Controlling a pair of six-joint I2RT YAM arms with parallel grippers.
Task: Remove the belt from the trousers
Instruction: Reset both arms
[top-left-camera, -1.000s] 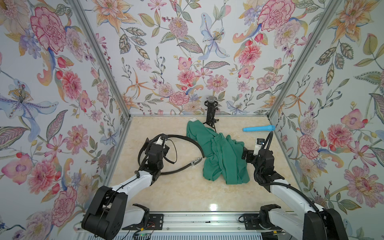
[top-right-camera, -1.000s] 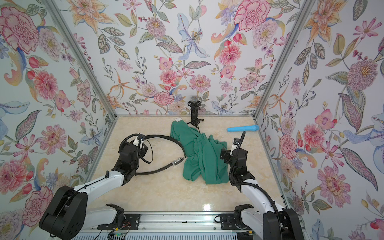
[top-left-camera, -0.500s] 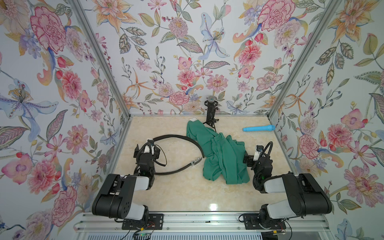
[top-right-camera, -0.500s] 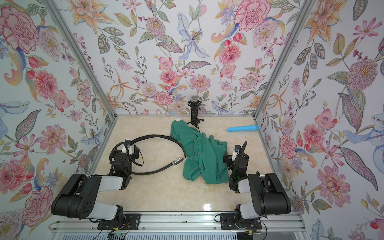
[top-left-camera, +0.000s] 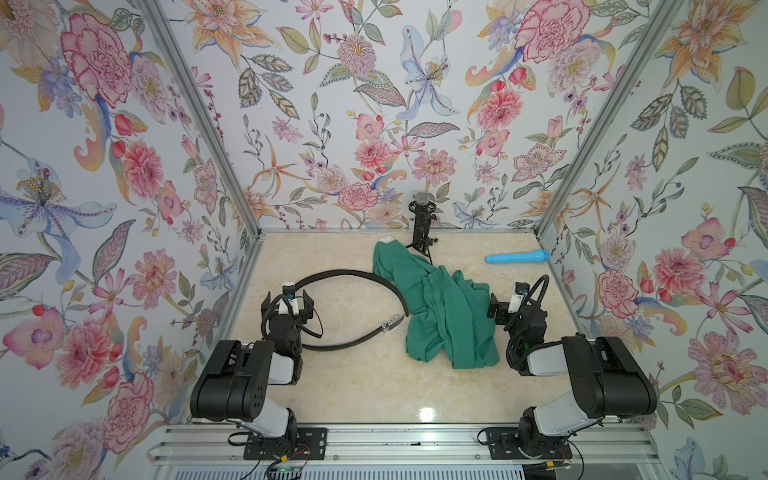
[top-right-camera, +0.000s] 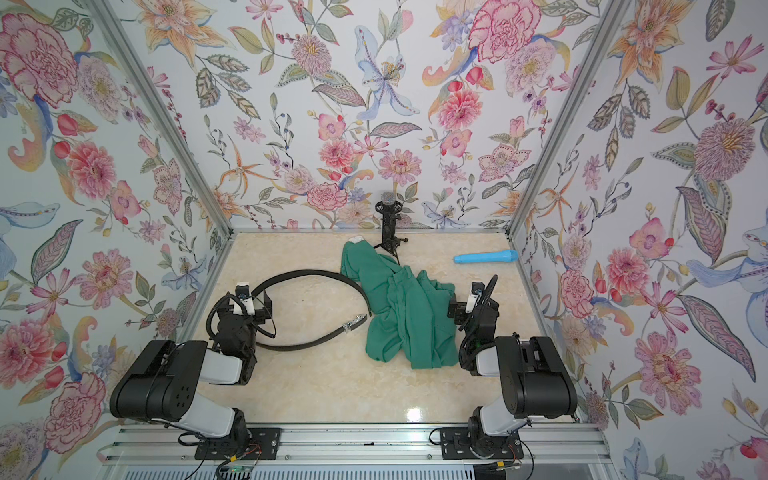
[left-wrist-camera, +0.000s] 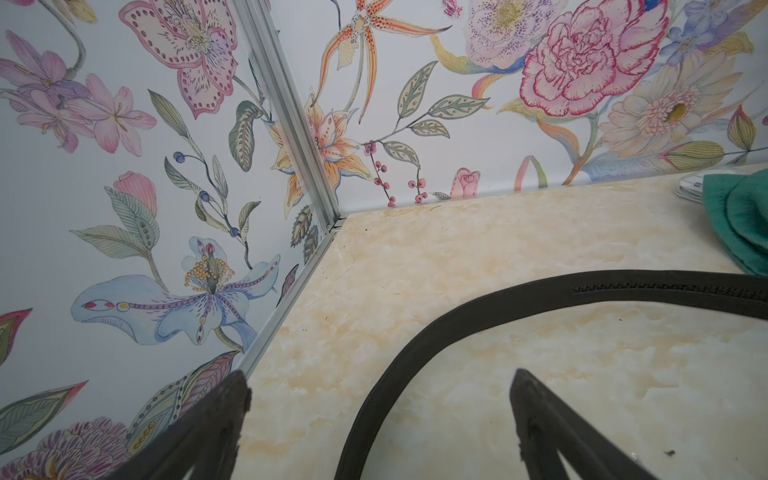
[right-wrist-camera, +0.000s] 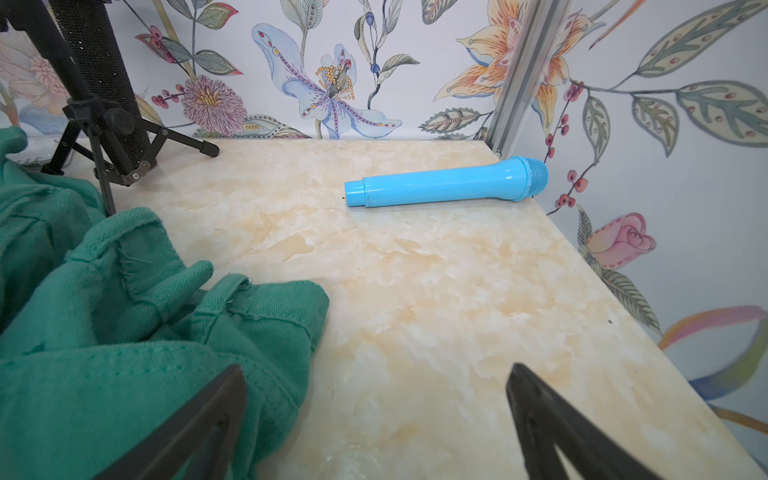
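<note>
Belt (top-left-camera: 345, 273) is lying in a big open loop on the tabletop (top-left-camera: 353, 382), to the left of the trousers (top-left-camera: 444, 316). Its silver buckle (top-left-camera: 392, 323) sits just beside the green heap. The plain end curls in right at the edge of the cloth; from where I stand it looks free, though I can't swear it isn't touching a fold.

What's changed in the last second is the arms. A moment ago both claws were a little higher; now they've come down a bit, and the left one has shifted slightly left. The belt and trousers haven't shifted at all in that time.

The left claw (left-wrist-camera: 380, 380) stands wide, and its wrist view shows the strap running along the tabletop under the gap between its fingers, not pinched. The right claw (right-wrist-camera: 374, 374) is wide too and empty, with the trousers bunched just beside one finger. The blue toy microphone (top-left-camera: 517, 257) and the little black stand (top-left-camera: 423, 226) sit untouched at the back.

I'd say the job is done: nothing is held, and the arms are parking.
</note>
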